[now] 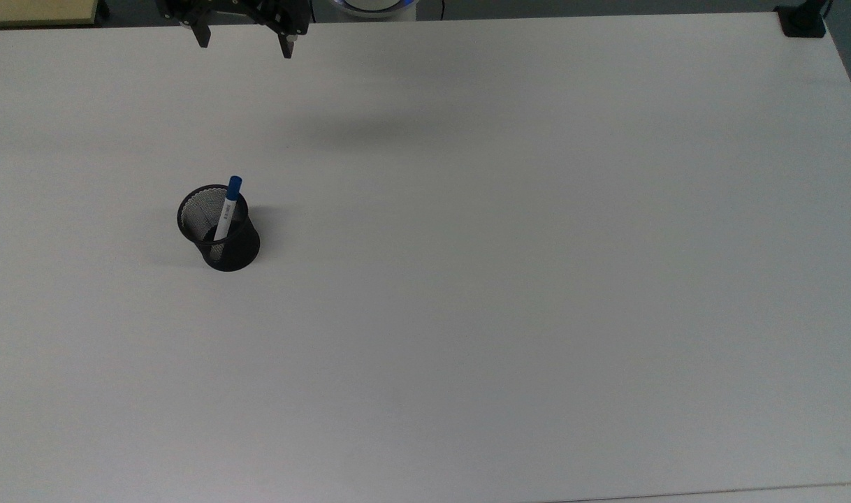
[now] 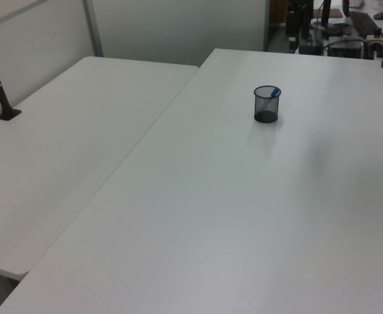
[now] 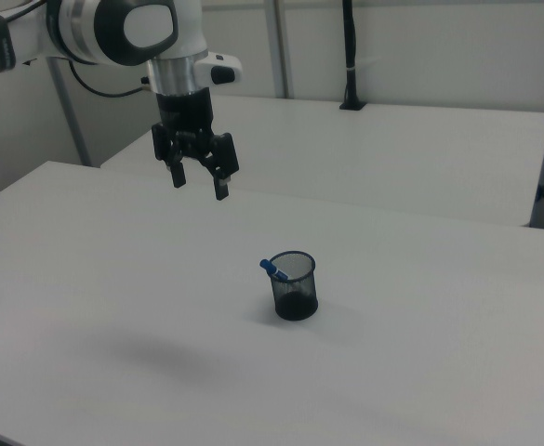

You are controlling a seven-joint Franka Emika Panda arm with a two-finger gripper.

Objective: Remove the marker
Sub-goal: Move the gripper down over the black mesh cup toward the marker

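1. Marker (image 1: 227, 209) stands inside the black mesh cup (image 1: 219, 230), so nothing of the task is done yet: it has to be gripped, lifted clear of the rim and taken away. In the top view the cup sits on the white table (image 1: 509, 293), toward the top view's left and about halfway up the frame.

2. Its long axis is tilted, not upright. In the top view the blue cap (image 1: 235, 187) pokes past the cup's rim at the upper right, and the white barrel runs down and slightly left into the cup, its lower end hidden behind the mesh. The cap end is the high end.

3. In the right view the cap (image 3: 270, 268) leans out over the rim on the right view's left side, the side toward the arm. In the left view only a bit of blue (image 2: 275, 91) shows at the rim on the left view's right.

4. Farther off, the gripper (image 3: 200, 183) hangs in the air well apart from the cup, pointing down, with the fingers spread wide and nothing between them. In the top view it sits at the upper edge (image 1: 245, 42), beyond the cup and a little to the top view's right of it.

5. By my reading the whole job is ahead: travel over to the cup, descend on the cap end, close, then pull up along the tilt so that the barrel does not drag the cup with it.
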